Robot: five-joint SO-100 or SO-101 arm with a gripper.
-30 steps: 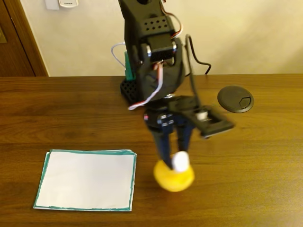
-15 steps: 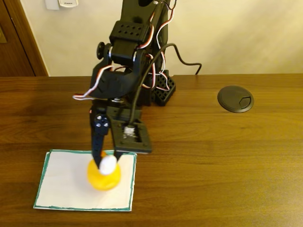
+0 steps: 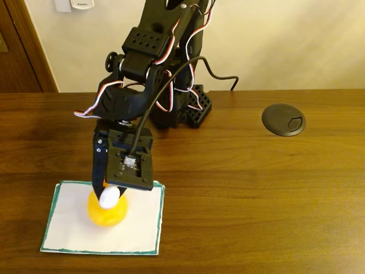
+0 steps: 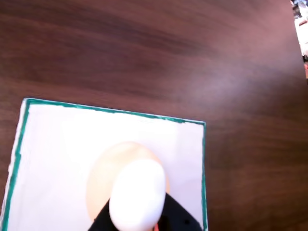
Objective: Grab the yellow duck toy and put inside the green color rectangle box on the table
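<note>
Yellow duck toy (image 3: 106,209) held by its white cap between the closed jaws of the gripper (image 3: 108,197), positioned over the green color rectangle box (image 3: 68,240), a white sheet with a dark green border lying flat on the brown wood-grain tabletop (image 3: 256,188). In the wrist view the duck (image 4: 126,180) lies well inside the border (image 4: 115,111), the likely reason the arm is angled toward this side. Whether the duck touches the sheet cannot be told. Release appears to be the remaining step. A black grommet (image 3: 283,119) sits well apart.

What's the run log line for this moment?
gripper: shut on yellow rubber duck toy | over green-bordered white paper sheet | release pending
</note>
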